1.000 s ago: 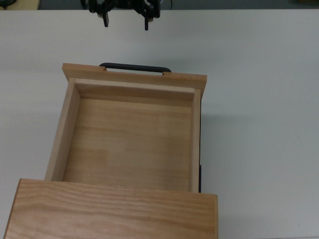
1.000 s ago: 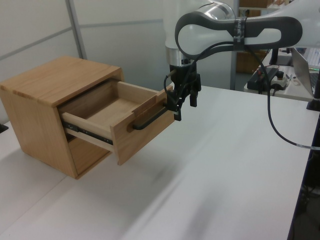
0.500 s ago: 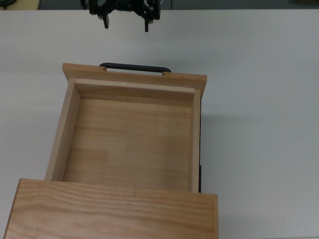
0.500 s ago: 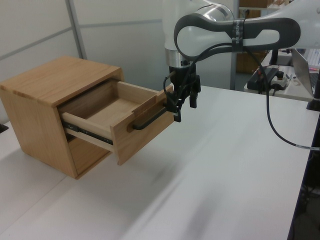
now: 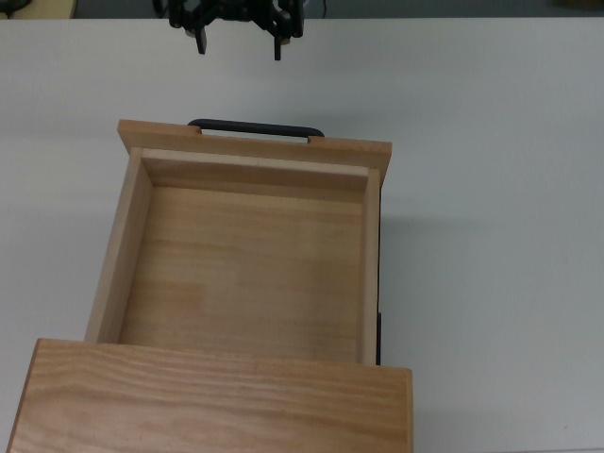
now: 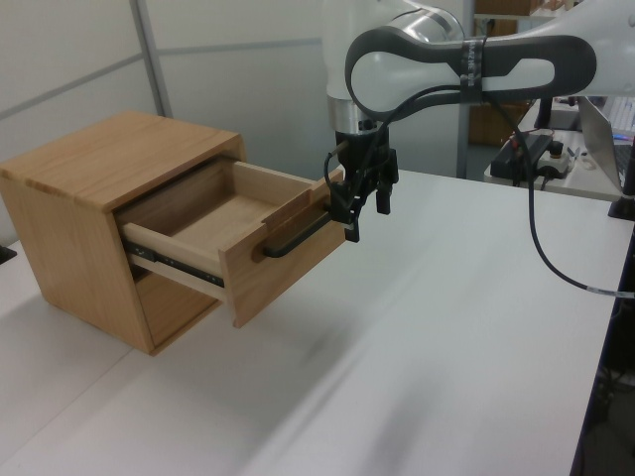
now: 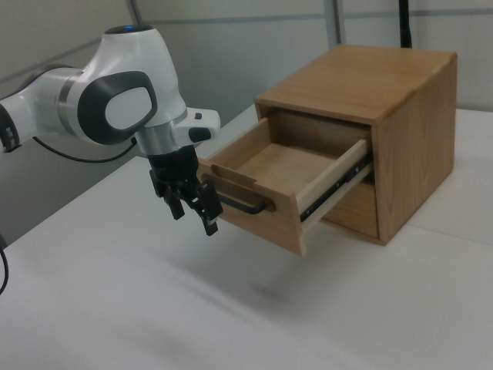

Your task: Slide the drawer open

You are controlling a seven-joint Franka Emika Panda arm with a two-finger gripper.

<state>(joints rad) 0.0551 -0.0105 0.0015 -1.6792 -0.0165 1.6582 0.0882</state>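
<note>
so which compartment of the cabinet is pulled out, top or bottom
The top one: the drawer with the black bar handle sticks out on its rails, while the space below it stays recessed in the cabinet.

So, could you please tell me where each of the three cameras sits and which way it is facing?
Top view: overhead, looking straight down into the open drawer; only the gripper shows, at the top edge.
Left view: above cabinet height, off one side of the cabinet, facing the drawer's front corner; the arm's white links and gripper show.
Right view: at the cabinet's opposite side, looking across the table; the arm enters from the right view's left.
All three share the black bar handle, with the open gripper clear of it.
</note>
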